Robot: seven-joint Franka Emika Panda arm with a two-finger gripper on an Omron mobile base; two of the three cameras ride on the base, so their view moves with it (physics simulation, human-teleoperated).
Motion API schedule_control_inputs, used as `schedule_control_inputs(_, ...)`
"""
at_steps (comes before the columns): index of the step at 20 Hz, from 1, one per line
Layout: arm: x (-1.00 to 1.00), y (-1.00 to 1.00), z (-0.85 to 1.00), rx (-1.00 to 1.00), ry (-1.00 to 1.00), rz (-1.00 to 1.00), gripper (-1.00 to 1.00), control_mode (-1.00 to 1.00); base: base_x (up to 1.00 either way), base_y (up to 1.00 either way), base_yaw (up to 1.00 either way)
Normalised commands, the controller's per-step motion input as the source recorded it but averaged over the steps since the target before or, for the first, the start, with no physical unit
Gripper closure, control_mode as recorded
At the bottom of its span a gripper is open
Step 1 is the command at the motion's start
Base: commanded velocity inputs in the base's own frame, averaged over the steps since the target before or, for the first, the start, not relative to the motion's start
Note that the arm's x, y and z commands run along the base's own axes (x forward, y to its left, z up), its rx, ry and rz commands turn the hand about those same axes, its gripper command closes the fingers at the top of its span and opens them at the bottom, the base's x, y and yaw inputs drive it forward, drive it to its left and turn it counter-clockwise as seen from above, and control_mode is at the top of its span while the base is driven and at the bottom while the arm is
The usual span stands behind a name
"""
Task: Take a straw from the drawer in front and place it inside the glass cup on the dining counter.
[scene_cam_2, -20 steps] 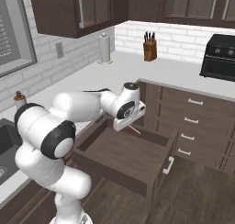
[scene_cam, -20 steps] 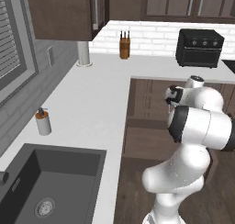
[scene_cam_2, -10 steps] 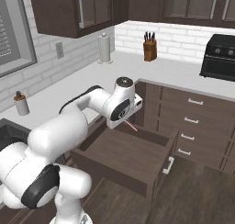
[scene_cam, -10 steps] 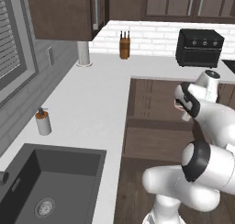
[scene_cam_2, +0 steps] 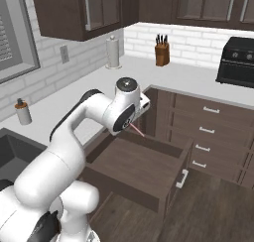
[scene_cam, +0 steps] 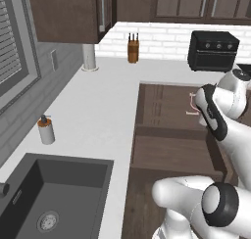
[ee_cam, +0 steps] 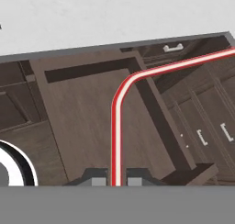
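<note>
My gripper (ee_cam: 116, 178) is shut on the lower end of the red-pink straw (ee_cam: 116, 126), which runs up from the fingers and bends off to the right. Below it lies the open dark brown drawer (ee_cam: 82, 117), its floor bare. In the right base view the gripper (scene_cam_2: 131, 126) hangs over the drawer's (scene_cam_2: 144, 164) back left corner, and the straw (scene_cam_2: 137, 132) slants out beneath the hand. The left base view catches the straw (scene_cam: 189, 106) beside the wrist. The glass cup and the dining counter are out of view.
White L-shaped countertop (scene_cam: 98, 115) wraps the corner, carrying a knife block (scene_cam: 132, 48), paper towel roll (scene_cam: 89, 57), black toaster oven (scene_cam: 213, 51) and soap dispenser (scene_cam: 46, 130). A dark sink (scene_cam: 49, 199) sits near left. A stack of closed drawers (scene_cam_2: 208, 137) stands right of the open one.
The arm has folded and swung its elbow round while the hand stayed over the drawer, rising slightly. The straw has stayed in the grip throughout.
</note>
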Motion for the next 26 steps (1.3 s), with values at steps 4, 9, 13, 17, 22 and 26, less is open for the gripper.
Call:
schedule_control_inputs(4,0.00,0.00,0.01,0.00,0.00,0.00,1.00,-1.00,0.00,0.00,0.00)
schedule_control_inputs(9,-0.02,0.01,0.00,-0.01,0.00,0.00,1.00,-1.00,0.00,0.00,0.00)
schedule_control_inputs(13,-0.17,-0.01,0.00,-0.01,-0.13,-0.04,1.00,1.00,-0.27,-0.05,-0.15)
schedule_control_inputs(17,0.00,0.00,0.00,0.00,0.00,0.00,1.00,1.00,-0.54,-0.06,-0.55)
schedule_control_inputs(22,0.00,0.00,0.00,0.00,0.00,0.00,1.00,1.00,-0.40,-0.06,-0.68)
schedule_control_inputs(26,0.00,0.00,0.00,0.00,0.00,0.00,1.00,1.00,-0.07,-0.29,-0.71)
